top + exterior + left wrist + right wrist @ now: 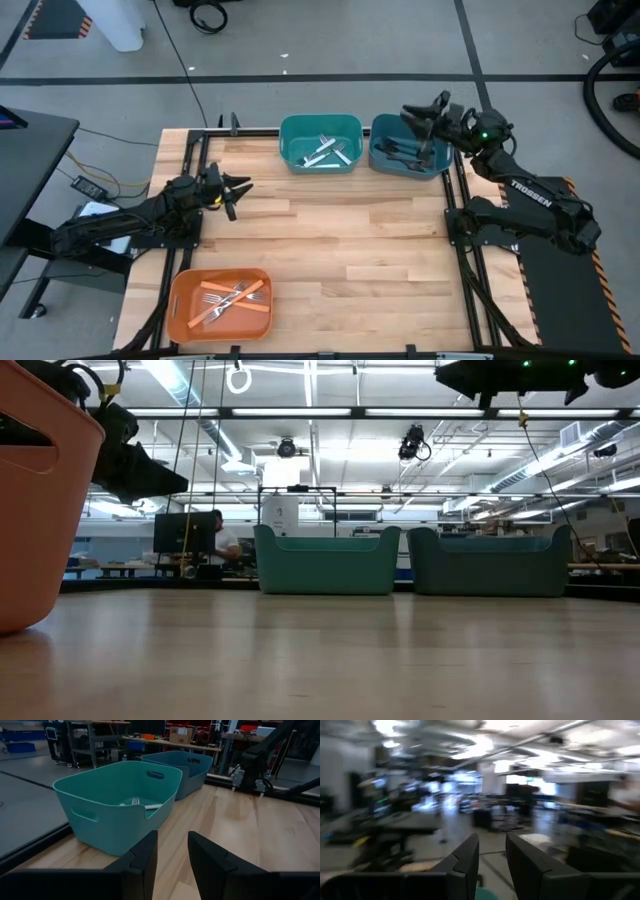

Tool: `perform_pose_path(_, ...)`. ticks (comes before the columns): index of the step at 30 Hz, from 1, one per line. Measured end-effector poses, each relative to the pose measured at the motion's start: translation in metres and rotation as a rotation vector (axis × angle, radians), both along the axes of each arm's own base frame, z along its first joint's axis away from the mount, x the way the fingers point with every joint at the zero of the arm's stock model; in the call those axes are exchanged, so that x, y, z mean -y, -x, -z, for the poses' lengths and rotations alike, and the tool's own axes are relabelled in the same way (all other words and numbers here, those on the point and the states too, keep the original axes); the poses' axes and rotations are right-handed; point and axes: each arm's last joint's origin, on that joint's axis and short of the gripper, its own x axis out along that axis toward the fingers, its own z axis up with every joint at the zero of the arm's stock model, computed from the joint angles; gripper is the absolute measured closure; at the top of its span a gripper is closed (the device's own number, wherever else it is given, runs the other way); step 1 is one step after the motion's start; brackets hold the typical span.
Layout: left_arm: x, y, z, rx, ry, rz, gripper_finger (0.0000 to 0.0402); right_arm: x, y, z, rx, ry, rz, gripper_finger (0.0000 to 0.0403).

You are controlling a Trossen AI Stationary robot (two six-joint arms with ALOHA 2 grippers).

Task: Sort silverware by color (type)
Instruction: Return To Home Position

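Observation:
The silverware lies in three bins. Orange-handled forks [228, 298] are in the orange bin [182, 310] at the near left. White-handled forks [327, 152] are in the teal bin [290, 130] at the far edge. Dark forks [400, 152] are in the blue-grey bin [378, 160] beside it. My left gripper [238, 190] hovers open over the table's left part, pointing level toward the teal bin [100, 805], with nothing between its fingers [145, 855]. My right gripper [425, 115] is open and raised over the blue-grey bin, with nothing between its fingers either [470, 850].
Bare wooden tabletop [340, 250] spreads between the three bins. Black frame rails run along the table's left and right sides. In the low view the orange bin [40, 510] stands close at the left, and the teal [327, 560] and blue-grey [490, 560] bins at the back.

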Motion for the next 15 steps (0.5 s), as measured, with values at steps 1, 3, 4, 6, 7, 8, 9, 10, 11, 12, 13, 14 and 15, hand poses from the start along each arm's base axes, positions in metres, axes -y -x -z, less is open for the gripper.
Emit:
perform_pose_path(1, 0.000, 0.000, 0.000, -0.003, 0.001, -0.002, 0.0285, -0.003, 0.000, 0.001, -0.020, 0.015, -0.034, 0.0298)
perform_pose_path(3, 0.000, 0.000, 0.001, -0.010, 0.003, -0.002, 0.0285, -0.007, 0.001, 0.003, -0.058, 0.007, -0.071, 0.0299)
perform_pose_path(4, 0.000, 0.000, 0.001, -0.010, 0.003, -0.002, 0.0285, -0.009, 0.002, 0.005, -0.082, -0.009, -0.075, 0.0299)
perform_pose_path(6, 0.000, 0.000, 0.001, -0.009, 0.003, -0.002, 0.0285, -0.013, 0.004, 0.011, -0.134, -0.053, -0.076, 0.0299)
perform_pose_path(7, 0.000, 0.000, 0.001, -0.010, 0.003, -0.002, 0.0285, -0.015, 0.006, 0.014, -0.161, -0.078, -0.070, 0.0299)
perform_pose_path(8, 0.000, 0.000, 0.001, -0.010, 0.003, -0.002, 0.0285, -0.017, 0.008, 0.017, -0.190, -0.106, -0.063, 0.0299)
perform_pose_path(9, 0.000, 0.000, 0.001, -0.009, 0.003, -0.002, 0.0285, -0.019, 0.009, 0.021, -0.221, -0.129, -0.050, 0.0299)
perform_pose_path(10, 0.000, 0.000, 0.001, -0.010, 0.003, -0.002, 0.0285, -0.021, 0.011, 0.024, -0.252, -0.149, -0.032, 0.0299)
perform_pose_path(11, 0.000, 0.000, 0.001, -0.009, 0.004, -0.002, 0.0285, -0.022, 0.012, 0.027, -0.278, -0.164, -0.005, 0.0299)
perform_pose_path(12, 0.000, 0.000, 0.001, -0.008, 0.006, -0.003, 0.0285, -0.024, 0.014, 0.029, -0.303, -0.177, 0.028, 0.0299)
perform_pose_path(13, 0.000, 0.000, 0.001, -0.008, 0.007, -0.003, 0.0285, -0.025, 0.016, 0.031, -0.323, -0.191, 0.067, 0.0299)
perform_pose_path(14, 0.000, 0.000, 0.001, -0.008, 0.007, -0.003, 0.0285, -0.026, 0.018, 0.034, -0.348, -0.202, 0.110, 0.0299)
perform_pose_path(15, 0.000, 0.000, 0.001, -0.008, 0.006, -0.003, 0.0285, -0.026, 0.019, 0.036, -0.375, -0.211, 0.152, 0.0299)
